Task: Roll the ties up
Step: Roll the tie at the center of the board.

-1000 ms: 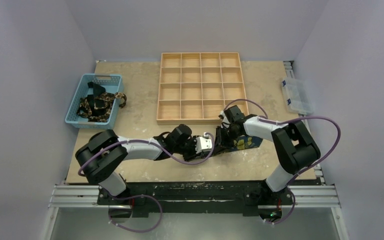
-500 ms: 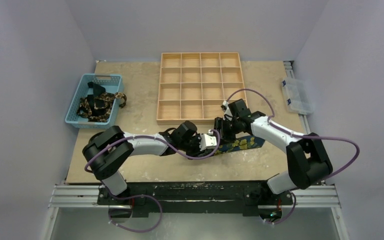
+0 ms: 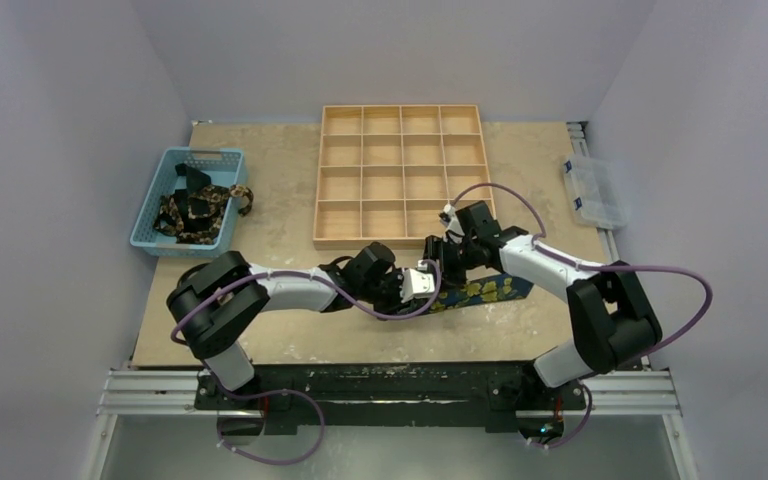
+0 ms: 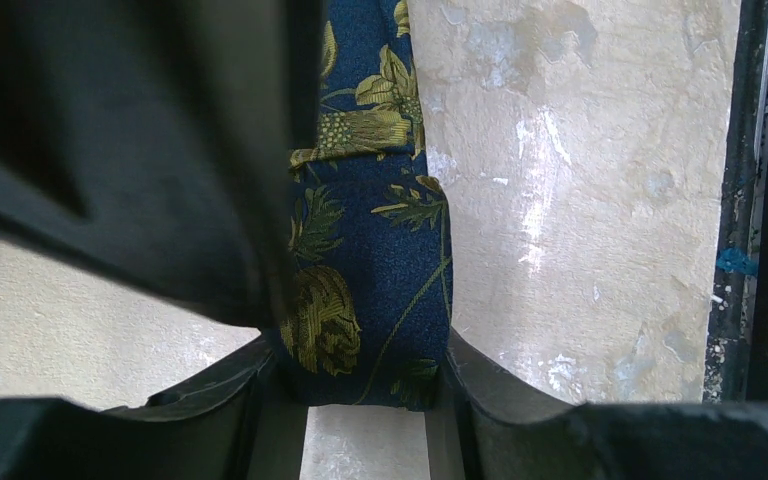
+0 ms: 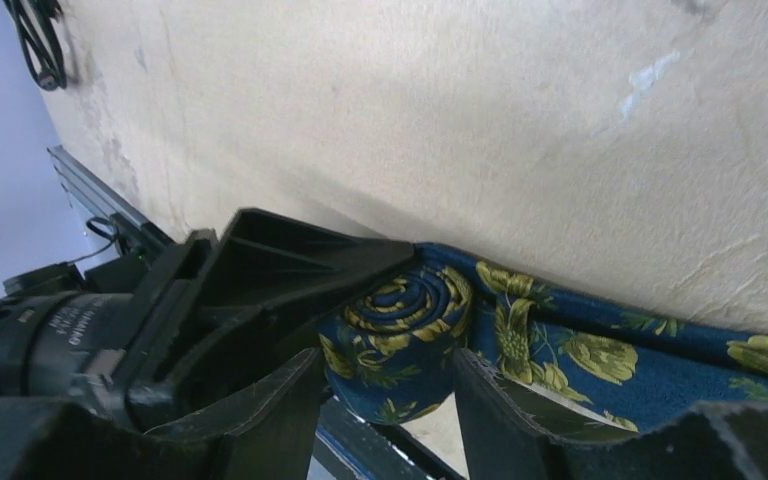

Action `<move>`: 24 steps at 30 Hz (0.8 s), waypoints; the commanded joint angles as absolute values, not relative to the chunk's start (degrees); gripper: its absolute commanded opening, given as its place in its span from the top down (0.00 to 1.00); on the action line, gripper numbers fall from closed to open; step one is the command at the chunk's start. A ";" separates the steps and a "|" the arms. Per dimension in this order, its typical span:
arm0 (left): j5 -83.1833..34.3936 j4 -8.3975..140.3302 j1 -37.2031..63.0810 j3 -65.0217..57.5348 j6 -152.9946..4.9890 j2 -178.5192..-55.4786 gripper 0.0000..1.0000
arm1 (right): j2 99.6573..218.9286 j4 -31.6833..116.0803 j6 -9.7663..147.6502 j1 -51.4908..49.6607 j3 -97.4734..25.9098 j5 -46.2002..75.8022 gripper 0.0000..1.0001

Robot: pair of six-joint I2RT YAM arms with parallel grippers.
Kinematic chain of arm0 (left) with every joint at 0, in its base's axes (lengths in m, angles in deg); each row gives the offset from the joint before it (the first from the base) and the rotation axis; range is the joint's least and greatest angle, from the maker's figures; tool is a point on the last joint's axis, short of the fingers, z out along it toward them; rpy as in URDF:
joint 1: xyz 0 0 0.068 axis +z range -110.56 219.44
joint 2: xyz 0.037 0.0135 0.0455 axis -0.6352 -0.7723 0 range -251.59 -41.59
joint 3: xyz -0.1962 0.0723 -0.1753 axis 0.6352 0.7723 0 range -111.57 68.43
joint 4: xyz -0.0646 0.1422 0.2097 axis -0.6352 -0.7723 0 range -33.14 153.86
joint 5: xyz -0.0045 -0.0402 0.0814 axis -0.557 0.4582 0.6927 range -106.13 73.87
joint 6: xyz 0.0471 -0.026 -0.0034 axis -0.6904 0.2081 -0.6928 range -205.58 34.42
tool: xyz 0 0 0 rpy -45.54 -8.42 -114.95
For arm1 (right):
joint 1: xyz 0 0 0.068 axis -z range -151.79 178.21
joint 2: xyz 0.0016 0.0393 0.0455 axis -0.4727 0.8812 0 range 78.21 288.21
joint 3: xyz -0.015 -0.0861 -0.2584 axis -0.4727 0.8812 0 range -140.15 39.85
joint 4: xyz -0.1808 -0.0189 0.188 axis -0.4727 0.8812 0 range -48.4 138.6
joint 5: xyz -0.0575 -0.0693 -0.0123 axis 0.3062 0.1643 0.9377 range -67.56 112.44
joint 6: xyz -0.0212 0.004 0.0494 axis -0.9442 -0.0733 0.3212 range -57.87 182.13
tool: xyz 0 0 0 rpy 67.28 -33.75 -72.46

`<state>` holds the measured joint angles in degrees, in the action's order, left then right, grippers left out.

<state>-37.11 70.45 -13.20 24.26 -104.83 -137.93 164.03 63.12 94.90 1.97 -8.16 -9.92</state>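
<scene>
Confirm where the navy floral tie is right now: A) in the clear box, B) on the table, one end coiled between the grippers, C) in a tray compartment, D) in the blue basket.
B: the right wrist view shows the tie coiled inside the left gripper, its rest flat on the table.

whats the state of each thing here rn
tie, one end rolled up, rest lying flat
left claw, shut on tie
right claw, half open by tie's rolled end
other ties, unrolled, heaped in basket
tray, every slot empty
clear box, lid looks shut
</scene>
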 commanded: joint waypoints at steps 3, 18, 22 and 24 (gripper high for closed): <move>-37.93 66.69 -13.13 25.57 -102.48 -140.65 1.00 | 164.27 60.38 94.11 1.58 -4.52 -14.04 0.55; -38.12 67.88 -12.99 26.23 -101.73 -140.89 0.97 | 169.33 56.58 91.96 2.24 -4.39 -15.10 0.81; -39.85 74.20 -11.84 29.44 -99.81 -136.81 0.66 | 172.06 60.45 87.43 3.75 -5.40 -12.31 1.00; -39.72 78.27 -11.05 31.31 -98.16 -134.83 0.56 | 172.82 61.63 85.84 4.60 -5.18 -11.06 1.00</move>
